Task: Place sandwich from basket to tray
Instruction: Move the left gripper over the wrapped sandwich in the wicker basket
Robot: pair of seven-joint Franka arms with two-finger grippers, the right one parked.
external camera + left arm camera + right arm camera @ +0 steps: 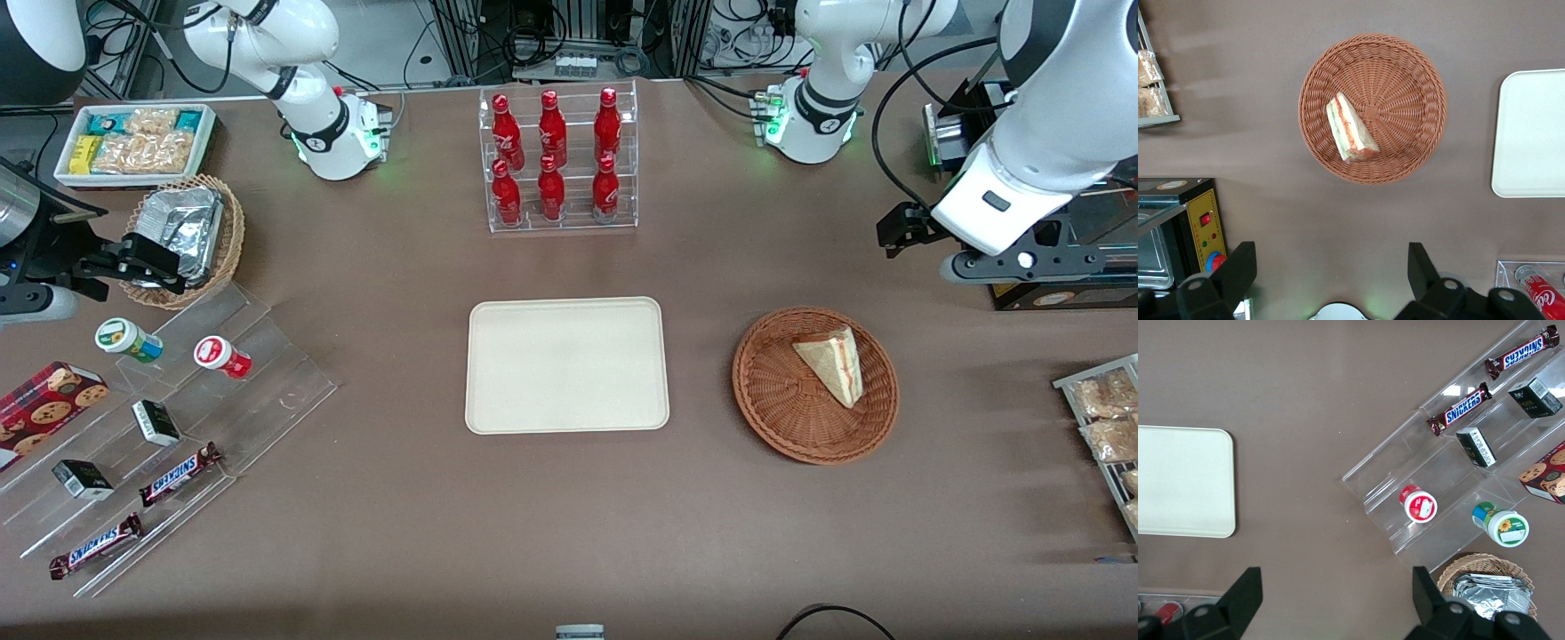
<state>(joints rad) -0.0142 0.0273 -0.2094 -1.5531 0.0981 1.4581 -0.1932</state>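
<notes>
The sandwich, a pale wedge with red and green filling along its cut edge, lies in the reddish-brown wicker basket. It rests off the basket's centre, on the side toward the working arm's end of the table. The cream tray lies flat and bare beside the basket, at the table's middle. My gripper hangs high above the table, farther from the front camera than the basket. It is open, its black fingers wide apart with nothing between them.
A clear rack of red bottles stands farther back than the tray. A black box with a yellow panel and a wire rack of snack packets sit at the working arm's end. A stepped acrylic stand and foil-packet basket lie toward the parked arm's end.
</notes>
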